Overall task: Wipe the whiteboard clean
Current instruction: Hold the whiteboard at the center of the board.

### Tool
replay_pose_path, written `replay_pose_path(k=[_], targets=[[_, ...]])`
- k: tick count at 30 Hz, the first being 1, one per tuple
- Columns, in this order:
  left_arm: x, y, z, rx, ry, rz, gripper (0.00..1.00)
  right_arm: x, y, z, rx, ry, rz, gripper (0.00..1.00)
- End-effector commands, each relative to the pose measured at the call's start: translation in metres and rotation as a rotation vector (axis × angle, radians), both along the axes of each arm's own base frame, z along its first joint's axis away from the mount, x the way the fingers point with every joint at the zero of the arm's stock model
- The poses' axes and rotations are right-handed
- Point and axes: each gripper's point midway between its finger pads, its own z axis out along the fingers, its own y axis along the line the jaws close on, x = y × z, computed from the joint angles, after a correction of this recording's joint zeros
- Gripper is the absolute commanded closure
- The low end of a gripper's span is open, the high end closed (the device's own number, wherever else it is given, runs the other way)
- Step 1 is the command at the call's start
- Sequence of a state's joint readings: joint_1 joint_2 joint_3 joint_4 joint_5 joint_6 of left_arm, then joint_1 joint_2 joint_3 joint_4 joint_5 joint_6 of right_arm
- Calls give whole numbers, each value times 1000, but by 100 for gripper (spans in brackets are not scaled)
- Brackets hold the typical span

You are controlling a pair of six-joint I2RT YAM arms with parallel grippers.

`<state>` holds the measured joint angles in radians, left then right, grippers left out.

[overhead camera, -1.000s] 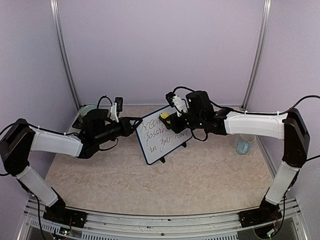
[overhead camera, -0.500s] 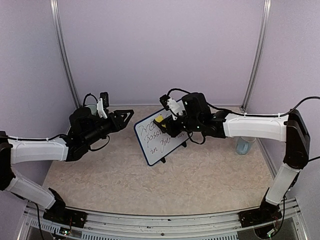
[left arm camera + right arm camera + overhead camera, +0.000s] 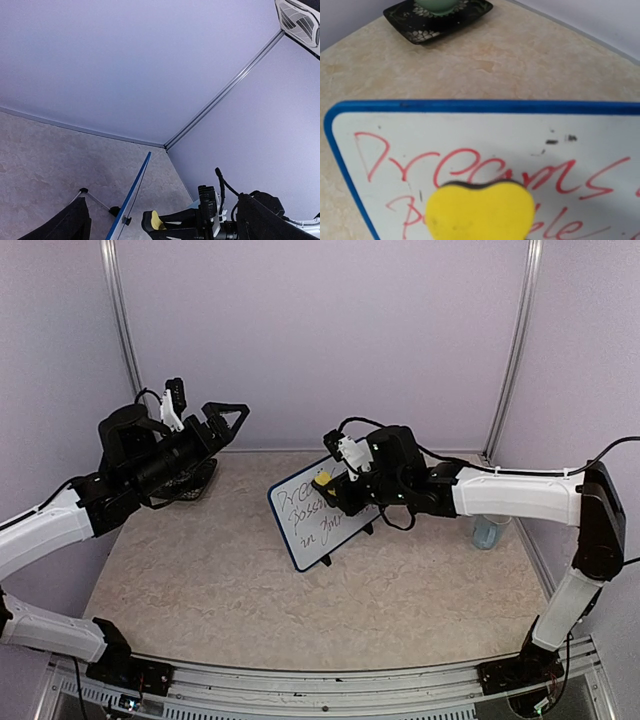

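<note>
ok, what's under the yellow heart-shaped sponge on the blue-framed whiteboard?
The glossy white face of the blue-framed whiteboard, with red handwriting running in from both sides. The yellow heart-shaped sponge hides the bottoms of the first line's middle letters and part of the second line.

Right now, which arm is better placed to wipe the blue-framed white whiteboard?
Right: the right gripper holds the yellow heart-shaped sponge at the blue-framed whiteboard; the left gripper is open, raised far away.

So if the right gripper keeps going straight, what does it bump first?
The whiteboard. The right gripper points at its written face with the yellow sponge in front, so the sponge would press the red writing first. It may already be touching.
</note>
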<state>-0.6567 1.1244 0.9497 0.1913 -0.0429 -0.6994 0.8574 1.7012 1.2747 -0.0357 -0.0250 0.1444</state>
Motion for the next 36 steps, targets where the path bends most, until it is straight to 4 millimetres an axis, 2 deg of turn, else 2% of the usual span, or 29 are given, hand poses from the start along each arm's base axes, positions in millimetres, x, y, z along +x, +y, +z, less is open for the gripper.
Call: replay_pose_path(k=[1, 8, 14, 23, 36], targets=[[-3, 6, 13, -31, 96, 55, 1, -6, -6, 23, 25, -3, -15, 81], [-4, 11, 40, -33, 99, 97, 1, -4, -14, 30, -2, 1, -48, 81], [-3, 1, 57, -50, 87, 51, 1, -2, -18, 36, -6, -9, -69, 81], [-21, 7, 85, -110, 16, 22, 1, -1, -14, 37, -7, -6, -59, 81], [-20, 15, 88, -112, -5, 62, 1, -1, -14, 37, -8, 3, -65, 81]])
